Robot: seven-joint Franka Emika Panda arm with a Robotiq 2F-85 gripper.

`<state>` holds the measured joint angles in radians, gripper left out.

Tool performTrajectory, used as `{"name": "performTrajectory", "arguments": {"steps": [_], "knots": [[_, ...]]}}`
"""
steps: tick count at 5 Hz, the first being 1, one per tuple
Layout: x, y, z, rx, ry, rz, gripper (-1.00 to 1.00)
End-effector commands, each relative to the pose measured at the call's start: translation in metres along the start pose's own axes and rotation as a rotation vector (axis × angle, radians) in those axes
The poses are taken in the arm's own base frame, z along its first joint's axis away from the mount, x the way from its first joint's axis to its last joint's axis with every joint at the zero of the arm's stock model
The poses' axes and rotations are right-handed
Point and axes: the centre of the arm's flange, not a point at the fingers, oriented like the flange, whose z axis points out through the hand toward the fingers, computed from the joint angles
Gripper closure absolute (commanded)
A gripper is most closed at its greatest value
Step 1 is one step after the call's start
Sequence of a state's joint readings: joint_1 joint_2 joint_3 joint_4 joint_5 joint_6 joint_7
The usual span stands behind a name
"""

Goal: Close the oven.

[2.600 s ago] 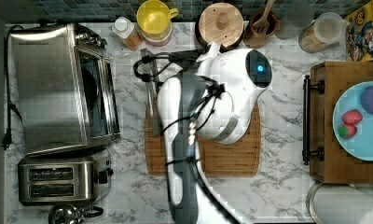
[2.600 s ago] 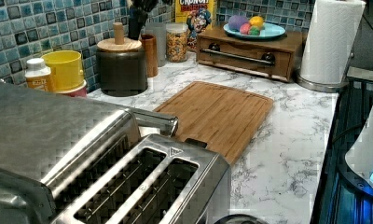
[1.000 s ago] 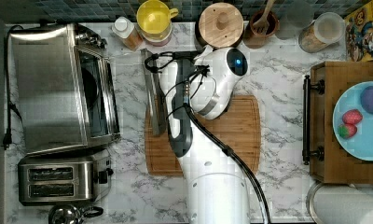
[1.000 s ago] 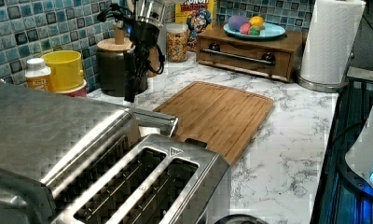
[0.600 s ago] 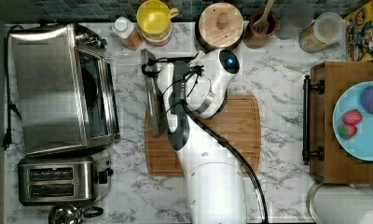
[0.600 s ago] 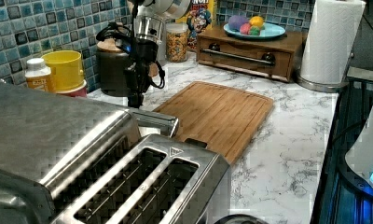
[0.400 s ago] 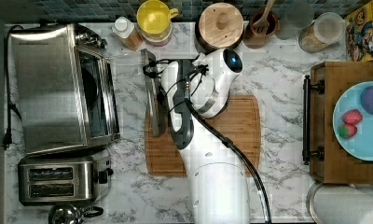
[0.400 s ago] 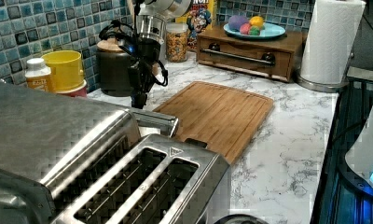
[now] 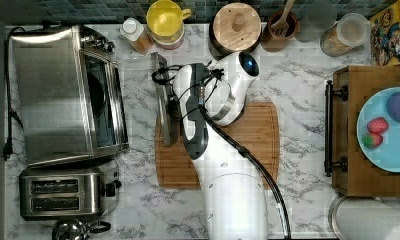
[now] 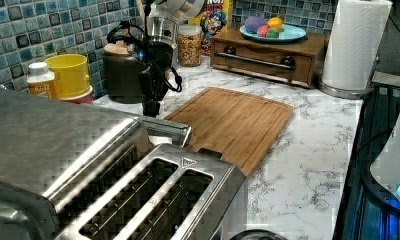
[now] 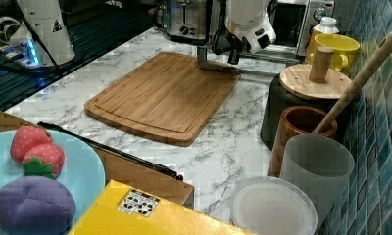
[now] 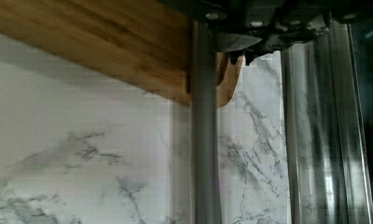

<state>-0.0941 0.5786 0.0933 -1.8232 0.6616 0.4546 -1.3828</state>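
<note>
The stainless-steel oven (image 9: 53, 95) stands at the top view's left. Its glass door (image 9: 138, 100) is folded down flat over the marble. The long bar handle (image 9: 168, 131) lies along the door's outer edge, next to the cutting board. My gripper (image 10: 151, 111) hangs just above that handle, near the middle of its length. In the wrist view the bar handle (image 12: 205, 140) runs straight away from the camera, and the gripper (image 12: 239, 57) sits shut between the bar and the door frame, holding nothing. The right view puts the gripper (image 11: 232, 58) right over the bar handle (image 11: 218, 67).
A two-slot toaster (image 9: 63, 192) stands beside the oven. The wooden cutting board (image 9: 248, 145) lies under my arm. A yellow mug (image 9: 165, 20), a spice bottle (image 9: 135, 32) and a dark canister with a wooden lid (image 9: 236, 22) line the wall. A wooden box with a fruit plate (image 9: 345, 130) is at the top view's right.
My arm has come down over the door handle. The door has stayed open flat.
</note>
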Motion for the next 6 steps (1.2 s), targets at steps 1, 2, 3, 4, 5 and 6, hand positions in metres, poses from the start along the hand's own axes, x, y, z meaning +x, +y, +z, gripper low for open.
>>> {"name": "performTrajectory", "arguments": {"steps": [1,2,3,4,5,6], "knots": [[0.042,-0.087,-0.029,0.075,0.108,-0.108,1.00],[0.040,-0.115,-0.039,0.148,0.103,-0.158,1.00],[0.029,-0.163,-0.050,0.143,0.097,-0.218,1.00],[0.021,-0.220,-0.057,0.113,0.090,-0.311,1.00],[0.014,-0.270,-0.044,0.061,0.039,-0.386,1.00],[0.007,-0.312,-0.042,-0.016,0.056,-0.434,1.00]]}}
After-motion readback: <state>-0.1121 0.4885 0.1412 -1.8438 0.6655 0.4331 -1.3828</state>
